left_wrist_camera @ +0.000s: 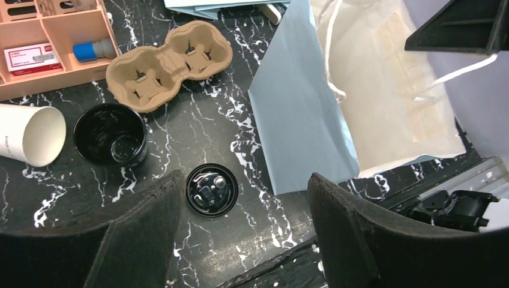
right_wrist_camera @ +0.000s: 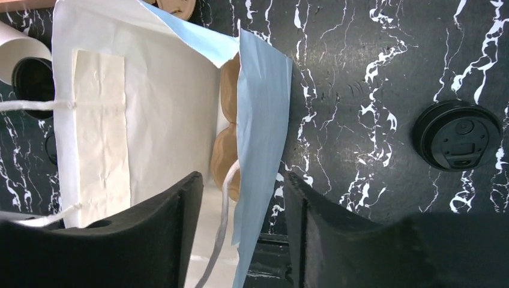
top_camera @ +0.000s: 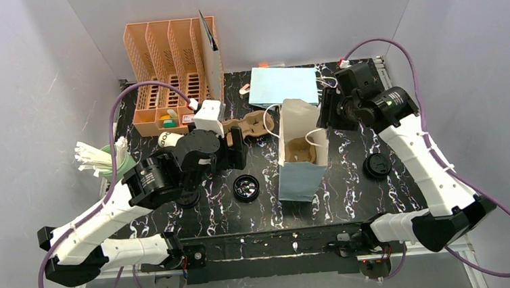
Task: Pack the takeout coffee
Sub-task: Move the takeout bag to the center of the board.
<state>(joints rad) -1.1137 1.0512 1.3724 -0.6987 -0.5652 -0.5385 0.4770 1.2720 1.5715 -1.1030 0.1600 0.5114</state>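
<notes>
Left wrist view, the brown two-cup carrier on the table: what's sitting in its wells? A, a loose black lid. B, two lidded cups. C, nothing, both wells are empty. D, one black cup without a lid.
C: both wells of the carrier show only bare pulp, and the lidless black cup stands apart from it on the table.
</notes>
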